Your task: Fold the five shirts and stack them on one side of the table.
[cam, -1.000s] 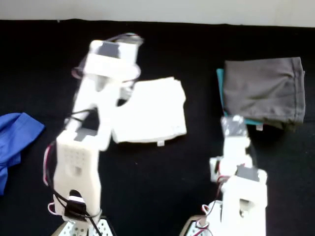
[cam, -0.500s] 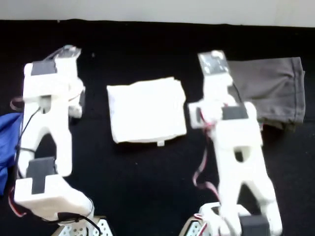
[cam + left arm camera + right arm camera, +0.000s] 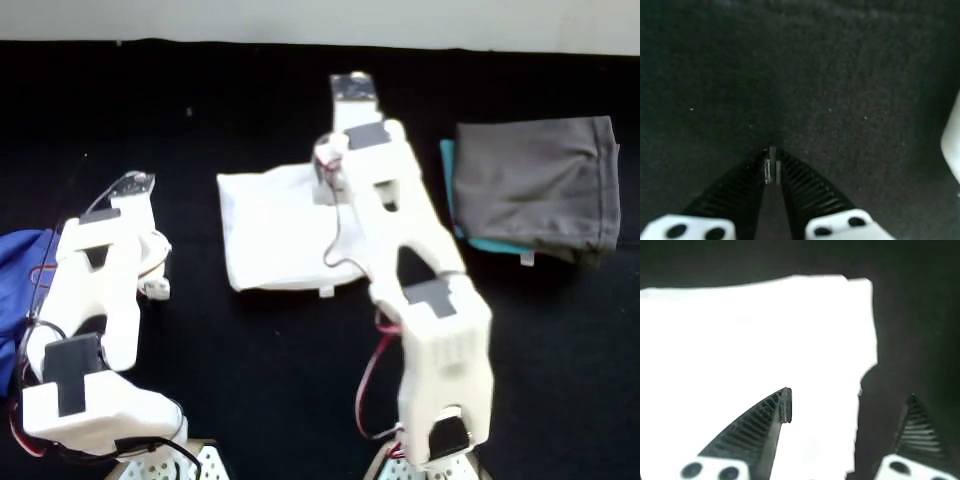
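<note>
Folded white shirt (image 3: 270, 235) lies mid on the surface (image 3: 300, 400), nearest the right tool (image 3: 850, 395): fingers apart, one over the shirt, one off its edge toward the grey-topped stack (image 3: 535, 180). The left tool (image 3: 772, 160) is pinched together, empty, over bare cloth.

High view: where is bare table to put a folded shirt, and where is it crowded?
Bare: the far table strip behind the white shirt, and the near corner before the grey shirt. Crowded: the right arm covers the white shirt's edge; the left arm overlaps the blue shirt.
</note>
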`<action>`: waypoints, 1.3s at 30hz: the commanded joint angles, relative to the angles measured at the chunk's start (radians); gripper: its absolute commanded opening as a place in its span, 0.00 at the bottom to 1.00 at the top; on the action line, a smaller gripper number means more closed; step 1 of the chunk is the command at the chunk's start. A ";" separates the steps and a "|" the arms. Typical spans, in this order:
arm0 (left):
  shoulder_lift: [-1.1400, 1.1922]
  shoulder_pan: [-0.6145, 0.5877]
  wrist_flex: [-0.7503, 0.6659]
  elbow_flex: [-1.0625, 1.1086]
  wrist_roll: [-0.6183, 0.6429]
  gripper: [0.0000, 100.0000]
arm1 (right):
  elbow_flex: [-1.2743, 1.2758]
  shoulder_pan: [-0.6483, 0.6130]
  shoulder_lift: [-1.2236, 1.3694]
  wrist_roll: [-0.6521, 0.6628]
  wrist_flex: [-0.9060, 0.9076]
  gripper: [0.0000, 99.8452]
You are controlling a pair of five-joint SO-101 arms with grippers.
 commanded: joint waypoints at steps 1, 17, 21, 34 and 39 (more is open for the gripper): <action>-0.038 -0.007 -0.044 0.016 -0.006 0.01 | -0.237 0.013 0.134 -0.014 0.064 0.34; -0.038 -0.008 -0.057 0.019 -0.006 0.01 | -0.717 0.058 0.608 -0.011 0.180 0.33; -0.038 -0.008 -0.055 0.019 -0.006 0.01 | -0.754 0.058 0.642 0.006 0.245 0.21; -0.038 -0.008 -0.069 0.019 -0.005 0.01 | -1.001 0.185 0.530 0.193 0.447 0.01; -0.038 -0.008 -0.126 0.054 -0.005 0.01 | -0.974 0.223 0.338 0.255 0.447 0.01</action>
